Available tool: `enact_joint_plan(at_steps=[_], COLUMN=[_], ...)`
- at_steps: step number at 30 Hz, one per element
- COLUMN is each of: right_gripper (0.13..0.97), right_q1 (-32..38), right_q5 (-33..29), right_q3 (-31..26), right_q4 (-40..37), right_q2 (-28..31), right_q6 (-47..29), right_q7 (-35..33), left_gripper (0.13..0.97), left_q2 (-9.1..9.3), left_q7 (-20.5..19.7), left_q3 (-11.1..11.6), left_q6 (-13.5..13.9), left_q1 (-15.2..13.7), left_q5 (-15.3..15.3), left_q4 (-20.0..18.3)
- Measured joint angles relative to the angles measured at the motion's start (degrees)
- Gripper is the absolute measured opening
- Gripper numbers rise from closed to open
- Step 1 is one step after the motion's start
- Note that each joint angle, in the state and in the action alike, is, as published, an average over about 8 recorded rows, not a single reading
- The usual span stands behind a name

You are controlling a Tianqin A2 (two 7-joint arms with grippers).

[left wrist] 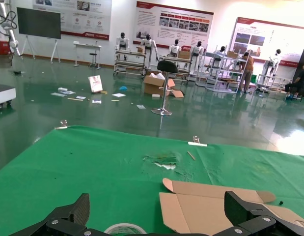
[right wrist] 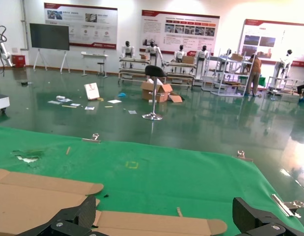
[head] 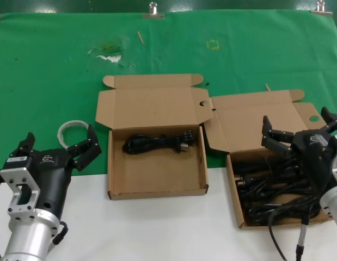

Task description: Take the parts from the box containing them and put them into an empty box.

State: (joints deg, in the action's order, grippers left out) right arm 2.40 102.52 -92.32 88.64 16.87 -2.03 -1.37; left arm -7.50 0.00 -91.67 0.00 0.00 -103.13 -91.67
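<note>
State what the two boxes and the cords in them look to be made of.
Left box and right box: matte brown cardboard, with folded flaps and cut edges. Single cord and cord pile: black, slightly glossy, likely rubber or plastic sheathing.

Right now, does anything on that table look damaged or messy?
Yes. The green cloth has a torn, scuffed patch showing white behind the left box, and a tape roll lies loose by the left gripper.

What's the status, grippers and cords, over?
Left gripper open, idle beside the left box, one cord in it. Right gripper open above the right box, its cords untouched. Nothing blocking.
</note>
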Motion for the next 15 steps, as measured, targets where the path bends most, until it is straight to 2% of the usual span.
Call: enact_joint_plan(at_steps=[15], right_gripper=[0.966], right_q1=[0.0], right_q5=[0.0], right_q3=[0.0], right_q4=[0.0], right_q2=[0.0], right_q6=[0.0], right_q7=[0.0], left_gripper=[0.966], left_q2=[0.0], left_q7=[0.0], left_q3=[0.0], left_q6=[0.0], left_q1=[0.0], left_q5=[0.0], left_q4=[0.0])
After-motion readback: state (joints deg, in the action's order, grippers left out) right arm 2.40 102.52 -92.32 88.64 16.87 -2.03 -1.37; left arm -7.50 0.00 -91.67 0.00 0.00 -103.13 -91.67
